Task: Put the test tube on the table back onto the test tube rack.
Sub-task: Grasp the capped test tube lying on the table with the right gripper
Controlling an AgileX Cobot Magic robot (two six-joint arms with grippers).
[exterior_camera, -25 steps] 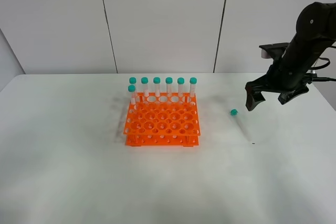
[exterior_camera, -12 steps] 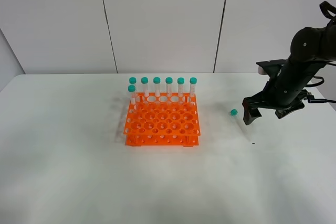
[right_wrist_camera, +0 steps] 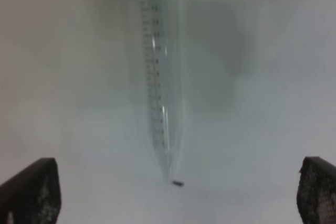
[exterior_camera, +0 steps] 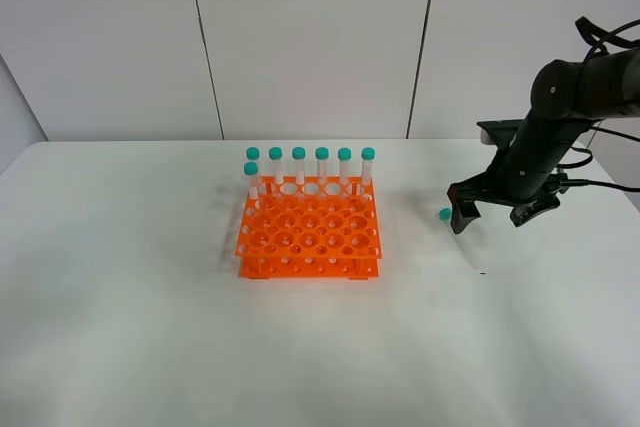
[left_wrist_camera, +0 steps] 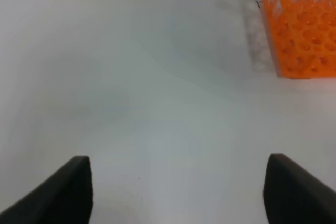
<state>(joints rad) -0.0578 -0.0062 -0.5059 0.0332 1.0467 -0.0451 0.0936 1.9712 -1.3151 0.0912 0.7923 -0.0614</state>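
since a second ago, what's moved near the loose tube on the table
The right gripper has come down and leftward, closing in on the test tube lying on the table. Its jaws are open and it grips nothing. The test tube, the test tube rack and its seven standing tubes stayed put.

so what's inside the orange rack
Seven teal-capped tubes stand in the rack: six along the back row, one ahead at the left end. Their tips are hidden inside it.
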